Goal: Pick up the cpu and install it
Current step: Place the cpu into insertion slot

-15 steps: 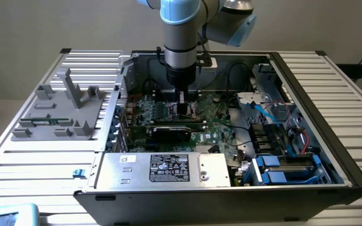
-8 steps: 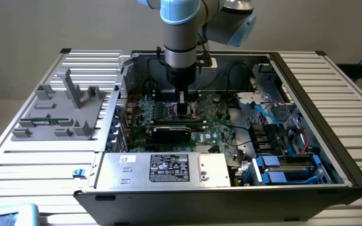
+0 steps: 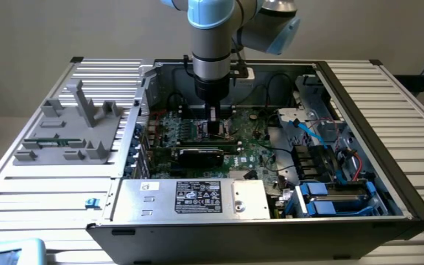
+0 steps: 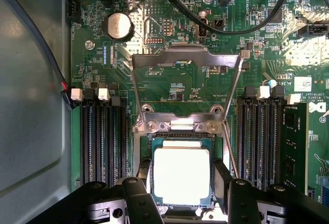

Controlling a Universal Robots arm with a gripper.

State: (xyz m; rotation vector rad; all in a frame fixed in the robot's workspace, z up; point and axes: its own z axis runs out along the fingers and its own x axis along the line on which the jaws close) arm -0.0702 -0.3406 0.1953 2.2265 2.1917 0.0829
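One slatted metal table (image 3: 42, 190) carries an open PC case (image 3: 388, 187), with a beige wall (image 3: 64, 27) behind. Nearest is the silver box (image 3: 190, 199), then the black card (image 3: 205, 155). Past those the gripper (image 3: 213, 131) is low over the motherboard (image 4: 180, 88), fingers (image 4: 222, 175) clamped on two sides of the cpu (image 4: 181, 175) at the socket. The load plate (image 4: 185, 62) stands raised beyond, then black cables (image 4: 247, 23). A grey fixture (image 3: 75, 130) sits at the exterior view's left.

Shiny silver cpu (image 4: 181, 175) (green circuit board (image 4: 180, 80))

cpu (image 4: 181, 175) in socket (image 4: 180, 138), between memory slot banks (image 4: 103, 142) — motherboard (image 4: 92, 29) inside case (image 3: 271, 237).
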